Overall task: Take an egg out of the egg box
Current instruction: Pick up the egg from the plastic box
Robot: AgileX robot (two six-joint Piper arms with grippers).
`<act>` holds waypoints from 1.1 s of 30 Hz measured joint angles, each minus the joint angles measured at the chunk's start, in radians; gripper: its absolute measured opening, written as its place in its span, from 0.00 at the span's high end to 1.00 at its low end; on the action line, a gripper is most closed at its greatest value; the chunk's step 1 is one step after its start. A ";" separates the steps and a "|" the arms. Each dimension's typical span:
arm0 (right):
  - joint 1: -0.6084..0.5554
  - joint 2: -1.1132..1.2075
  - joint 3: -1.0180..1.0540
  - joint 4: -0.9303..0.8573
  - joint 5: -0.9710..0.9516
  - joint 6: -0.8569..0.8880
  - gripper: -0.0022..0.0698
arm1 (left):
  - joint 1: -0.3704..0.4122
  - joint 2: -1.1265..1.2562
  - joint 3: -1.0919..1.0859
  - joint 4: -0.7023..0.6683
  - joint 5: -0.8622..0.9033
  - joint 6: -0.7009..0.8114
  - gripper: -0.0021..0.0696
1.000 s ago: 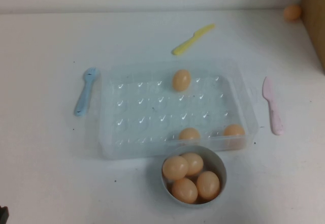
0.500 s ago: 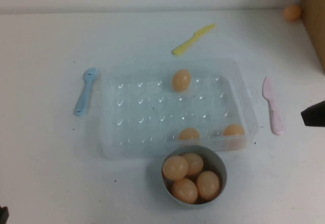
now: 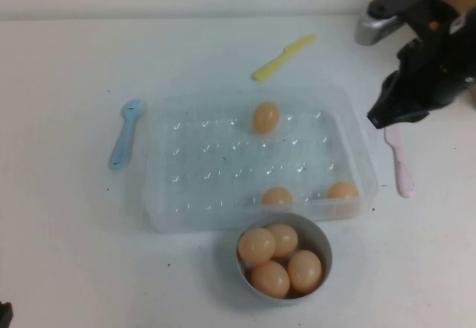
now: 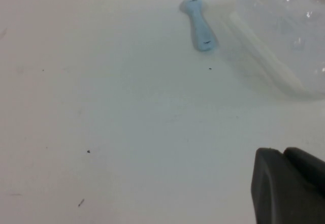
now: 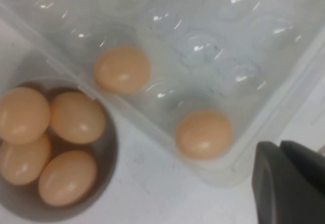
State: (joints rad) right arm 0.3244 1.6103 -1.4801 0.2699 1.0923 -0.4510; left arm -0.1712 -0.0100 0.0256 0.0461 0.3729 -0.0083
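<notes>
The clear egg box [image 3: 366, 166] lies mid-table and holds three tan-orange eggs: one at the far side [image 3: 265, 117] and two at the near rim [image 3: 277, 196] [image 3: 343, 191]. My right gripper [image 3: 381, 117] hovers above the table just off the box's right edge, fingers shut and empty. In the right wrist view its fingertips [image 5: 281, 150] are outside the box rim [image 5: 284, 99], close to the near-right egg [image 5: 204, 133]; the other near egg [image 5: 122, 69] lies further in. My left gripper [image 4: 283, 154] is shut and empty, low over bare table left of the box [image 4: 284, 36].
A grey bowl [image 3: 323, 240] with several eggs [image 3: 257, 245] stands right in front of the box, also in the right wrist view [image 5: 109, 148]. A blue fork [image 3: 125, 133] lies left of the box, a yellow knife [image 3: 282, 56] behind it, a pink knife [image 3: 400, 161] to its right.
My right arm has come in from the right edge and now hangs over the table beside the box's right side. The eggs and the box have not moved.
</notes>
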 joint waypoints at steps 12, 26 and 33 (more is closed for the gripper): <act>0.110 0.420 -0.460 -0.055 0.038 0.027 0.65 | 0.000 0.000 0.000 0.000 0.000 0.000 0.98; 0.117 0.731 -0.730 -0.046 -0.069 0.310 0.25 | 0.000 0.000 0.000 0.000 0.000 0.000 0.98; 0.117 0.781 -0.758 -0.039 -0.102 0.369 0.26 | 0.000 0.000 0.000 0.000 0.000 0.000 0.98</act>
State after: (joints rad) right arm 0.4415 2.3911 -2.2385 0.2306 0.9905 -0.0821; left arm -0.1712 -0.0100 0.0256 0.0461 0.3729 -0.0083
